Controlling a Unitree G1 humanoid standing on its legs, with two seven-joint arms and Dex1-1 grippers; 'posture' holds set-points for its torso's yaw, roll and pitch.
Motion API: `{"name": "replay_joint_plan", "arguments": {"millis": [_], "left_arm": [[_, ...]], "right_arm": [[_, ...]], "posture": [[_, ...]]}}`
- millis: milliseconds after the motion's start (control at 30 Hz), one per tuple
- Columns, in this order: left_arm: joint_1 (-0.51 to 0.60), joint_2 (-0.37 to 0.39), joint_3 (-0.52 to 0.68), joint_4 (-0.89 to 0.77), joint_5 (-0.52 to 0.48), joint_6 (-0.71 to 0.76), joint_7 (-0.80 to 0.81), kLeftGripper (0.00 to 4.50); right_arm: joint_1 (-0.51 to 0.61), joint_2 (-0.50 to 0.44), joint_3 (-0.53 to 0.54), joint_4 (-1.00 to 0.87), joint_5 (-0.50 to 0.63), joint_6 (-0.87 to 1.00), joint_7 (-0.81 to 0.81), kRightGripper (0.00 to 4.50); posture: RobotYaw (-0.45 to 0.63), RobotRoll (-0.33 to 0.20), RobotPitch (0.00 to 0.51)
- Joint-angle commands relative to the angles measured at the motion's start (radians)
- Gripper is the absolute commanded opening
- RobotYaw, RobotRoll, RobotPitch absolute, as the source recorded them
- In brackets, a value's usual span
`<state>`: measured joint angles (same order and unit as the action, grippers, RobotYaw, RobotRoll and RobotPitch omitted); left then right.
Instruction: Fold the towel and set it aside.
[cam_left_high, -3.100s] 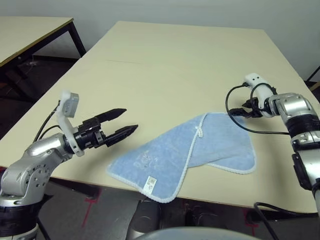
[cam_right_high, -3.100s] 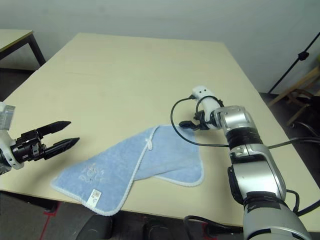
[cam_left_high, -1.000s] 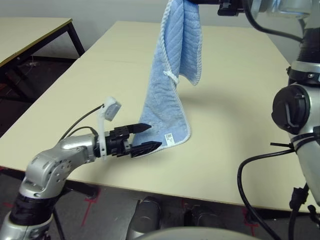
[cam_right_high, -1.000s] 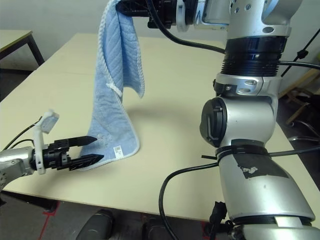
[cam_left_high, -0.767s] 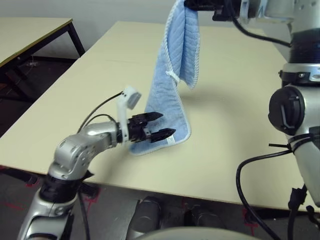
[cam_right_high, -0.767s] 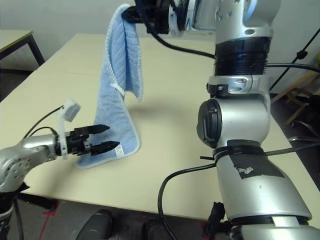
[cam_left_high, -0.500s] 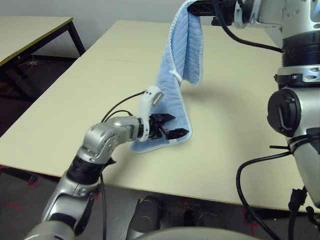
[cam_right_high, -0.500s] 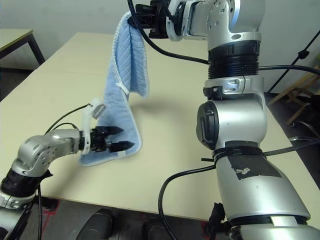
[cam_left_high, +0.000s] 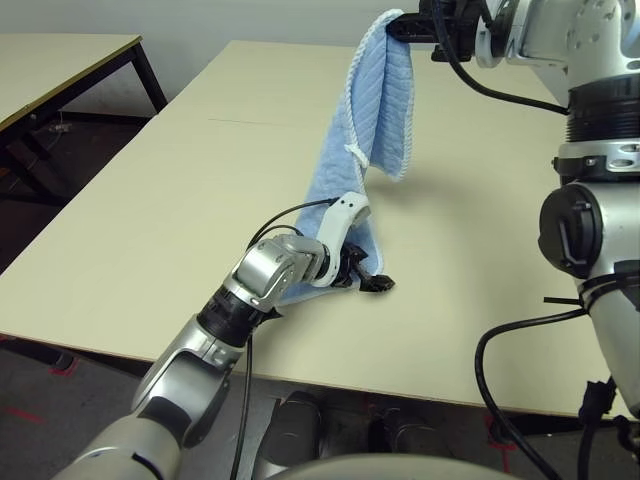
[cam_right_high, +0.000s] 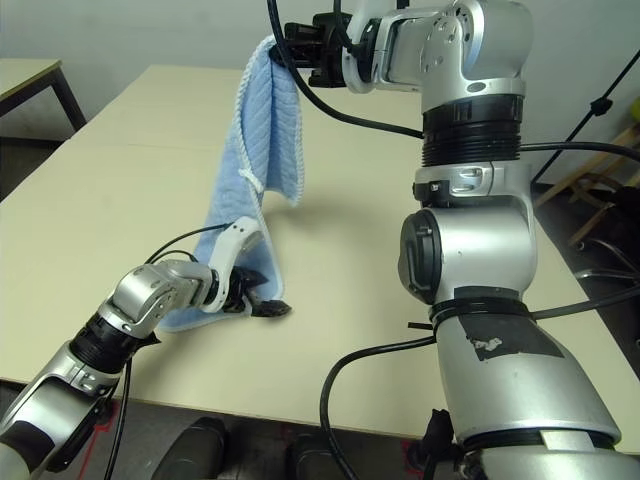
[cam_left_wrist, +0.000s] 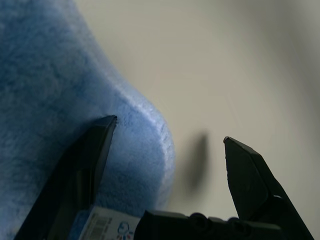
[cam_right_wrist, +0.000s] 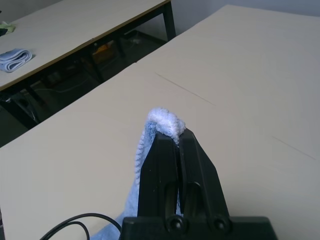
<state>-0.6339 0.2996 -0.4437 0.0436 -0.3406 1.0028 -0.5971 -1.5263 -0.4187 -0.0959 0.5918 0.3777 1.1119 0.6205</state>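
Right tool (cam_right_high: 283, 45) is up high, pinched tight on one corner of the towel (cam_left_high: 375, 110), so it hangs with its bottom end resting on the desk (cam_left_high: 180, 200). Left tool (cam_left_wrist: 167, 135) is down low, fingers wide apart around that bottom corner.

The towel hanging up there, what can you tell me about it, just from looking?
The towel is light blue, fluffy terry cloth with white stitched edging and a small white loop on one edge. It hangs doubled over, pinched at its top by the shut right gripper, high above the beige table. Its bottom end rests on the table, where the open left gripper has its fingers around a corner. A white label shows near that corner.
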Motion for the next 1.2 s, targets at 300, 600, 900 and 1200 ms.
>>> {"name": "replay_joint_plan", "arguments": {"millis": [300,600,900,1200], "left_arm": [[0.016,0.020,-0.102,0.118,0.175,-0.076,-0.015,2.48],[0.023,0.044,-0.147,0.106,0.249,-0.118,-0.089,2.45],[0.038,0.064,-0.135,0.065,0.260,-0.122,-0.148,2.45],[0.040,0.057,-0.119,0.068,0.274,-0.127,-0.154,2.45]], "right_arm": [[0.026,-0.007,-0.028,-0.080,0.031,0.051,-0.023,0.00],[0.032,-0.016,-0.038,-0.099,0.036,0.059,-0.029,0.00],[0.043,-0.019,-0.043,-0.109,0.036,0.057,-0.029,0.00],[0.046,-0.020,-0.044,-0.107,0.038,0.049,-0.025,0.00]], "posture": [[0.17,0.000,0.080],[0.16,0.000,0.067],[0.16,0.000,0.059],[0.16,0.000,0.052]]}}
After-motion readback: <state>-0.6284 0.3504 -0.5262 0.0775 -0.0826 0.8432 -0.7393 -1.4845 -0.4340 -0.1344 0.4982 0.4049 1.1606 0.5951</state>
